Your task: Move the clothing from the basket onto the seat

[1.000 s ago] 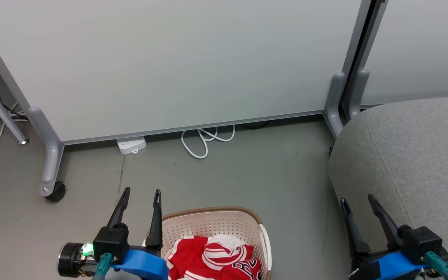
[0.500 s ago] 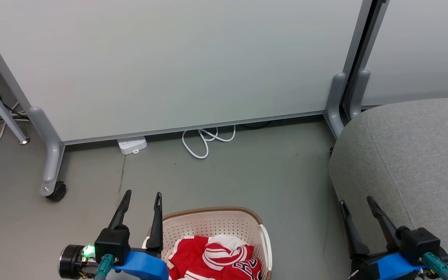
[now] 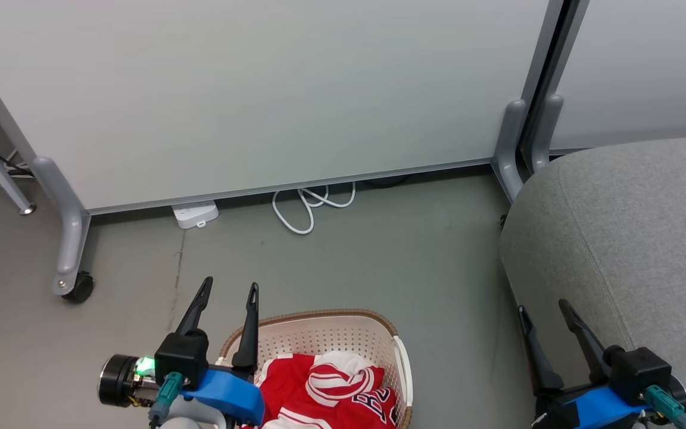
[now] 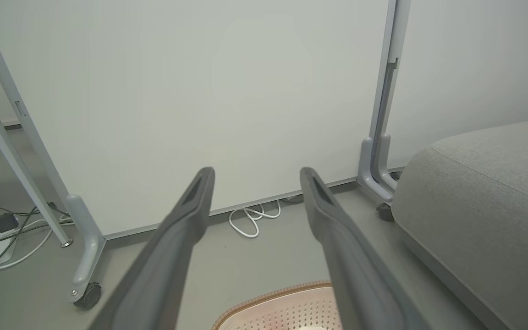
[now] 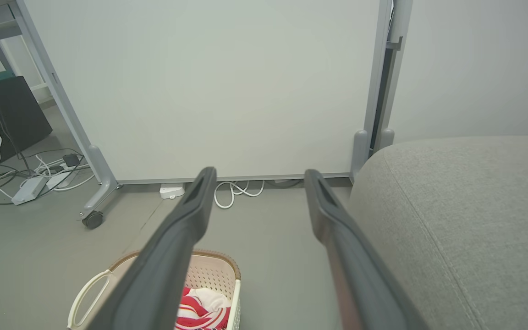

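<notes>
Hovering my left gripper [image 3: 230, 283] wide, basket [image 3: 319, 313] just right of it, clothing [image 3: 319, 387] bunched, axis unclear; right gripper [image 3: 542, 305] wide beside seat [image 3: 629, 226].

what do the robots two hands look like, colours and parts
The left hand and right hand match. Each has two long, thin, dark fingers tapering to slotted tips, set in a black block on a blue bracket with a teal plug. The left also has a round black cap with a green light beside it.
</notes>
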{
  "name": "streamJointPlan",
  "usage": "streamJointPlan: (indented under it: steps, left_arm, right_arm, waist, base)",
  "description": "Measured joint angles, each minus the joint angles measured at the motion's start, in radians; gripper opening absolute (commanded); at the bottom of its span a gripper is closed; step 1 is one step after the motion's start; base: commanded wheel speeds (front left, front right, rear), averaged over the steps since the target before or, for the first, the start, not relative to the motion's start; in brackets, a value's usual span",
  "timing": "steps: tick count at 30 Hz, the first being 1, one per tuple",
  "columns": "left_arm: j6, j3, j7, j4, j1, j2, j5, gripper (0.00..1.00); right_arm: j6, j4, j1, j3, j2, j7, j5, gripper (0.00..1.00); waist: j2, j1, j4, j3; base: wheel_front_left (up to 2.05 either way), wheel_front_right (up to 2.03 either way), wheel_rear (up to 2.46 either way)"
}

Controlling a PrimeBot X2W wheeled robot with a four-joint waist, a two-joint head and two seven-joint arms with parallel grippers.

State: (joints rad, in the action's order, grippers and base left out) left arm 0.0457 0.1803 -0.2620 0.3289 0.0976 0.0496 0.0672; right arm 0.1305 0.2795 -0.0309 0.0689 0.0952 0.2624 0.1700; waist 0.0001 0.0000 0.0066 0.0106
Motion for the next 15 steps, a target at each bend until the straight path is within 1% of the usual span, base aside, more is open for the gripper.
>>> streamJointPlan:
  steps: [3,9,15]
  left_arm:
    - [0.021,0.011,-0.001,0.031,0.036,0.001,-0.012,1.00]
    - [0.061,0.058,-0.001,0.127,0.147,0.026,-0.041,1.00]
    - [0.078,0.117,-0.001,0.250,0.272,0.060,-0.051,1.00]
  right_arm:
    - [0.000,-0.001,-0.002,0.002,0.002,0.000,0.000,1.00]
    - [0.000,-0.008,-0.042,0.005,0.013,0.000,0.009,1.00]
    - [0.000,-0.027,-0.096,0.008,0.019,0.000,0.016,1.00]
  waist:
    - [-0.0001,0.0000,-0.012,0.013]
    - [-0.0001,0.0000,-0.041,0.073]
    - [-0.0001,0.0001,-0.074,0.164]
  base:
    - [0.00,0.00,0.00]
    - [0.00,0.00,0.00]
    - [0.00,0.00,0.00]
